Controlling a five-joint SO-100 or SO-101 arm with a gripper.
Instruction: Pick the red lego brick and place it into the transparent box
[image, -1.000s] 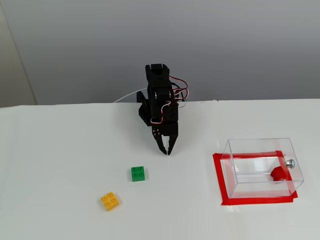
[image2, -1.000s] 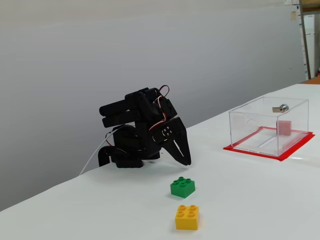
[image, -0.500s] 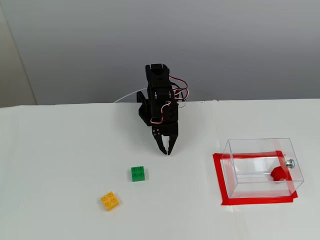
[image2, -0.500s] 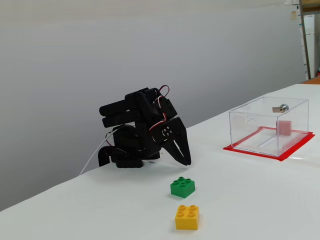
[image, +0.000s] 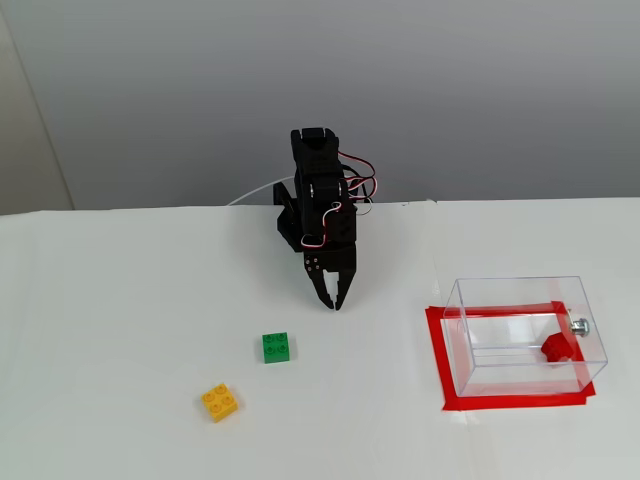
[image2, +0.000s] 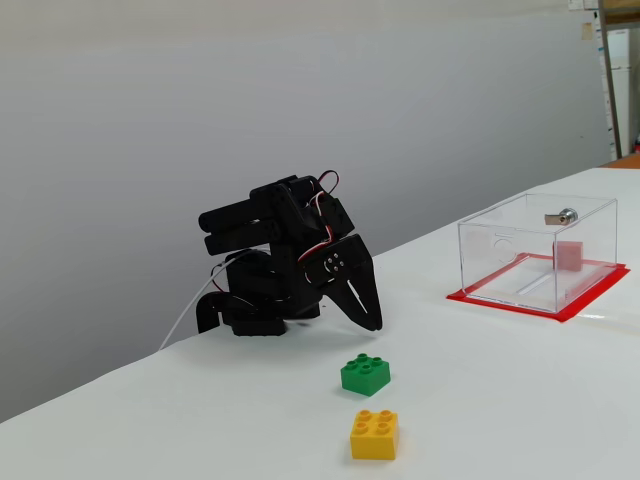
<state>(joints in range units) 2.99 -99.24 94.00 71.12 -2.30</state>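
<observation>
The pincer (image: 334, 300) is hanging folded low in front of the arm's base, its tips pointing down at the white surface (image: 120, 320) with the jaws drawn together and nothing between them; the side-on fixed view (image2: 370, 318) is showing the same empty, closed tips. The green brick (image: 277, 347) is lying near the pincer, toward the camera and a little left of it in the front fixed view, and the yellow-orange brick (image: 220, 402) is sitting beyond the green one, further from the pincer. Well apart from the pincer, to its right in that view, the transparent box (image: 520, 335) is standing inside a red tape outline (image: 438, 360). The red lego brick (image: 556, 347) is resting inside the box, near the wall with the silver knob (image: 579, 326).

Judging by this, the placing step looks done and the arm is parking; nothing more seems to be called for beyond staying clear.
</observation>
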